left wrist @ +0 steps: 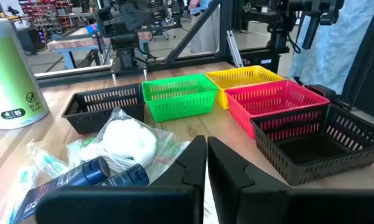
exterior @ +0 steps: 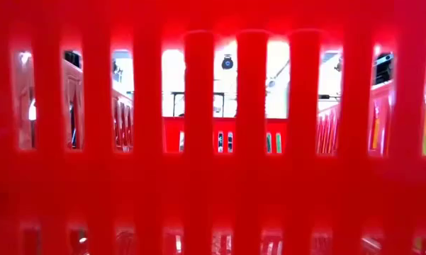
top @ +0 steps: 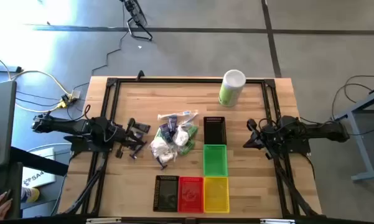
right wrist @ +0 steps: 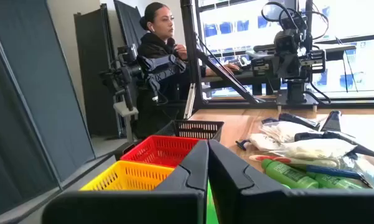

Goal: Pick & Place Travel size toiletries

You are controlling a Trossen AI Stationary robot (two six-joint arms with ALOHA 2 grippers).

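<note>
Both arms idle, fingers clenched on nothing.
I saw the left gripper (top: 134, 140) just left of the crinkly heap of toiletries (top: 173, 138); the right gripper (top: 251, 140) waited right of the green slatted plastic basket (top: 215, 160).

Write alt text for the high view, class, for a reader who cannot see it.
A pile of toiletries lies mid-table, with both arms parked beside it: left gripper shut at the pile's left, right gripper shut at the table's right. Black, green, yellow and red baskets form an L near the pile; a green-and-white canister stands at the far edge.

A robotics lab: framed wooden bench (top: 143, 99), further robot arms (right wrist: 292, 46), workbenches (left wrist: 74, 43), concrete floor (top: 193, 50).
</note>
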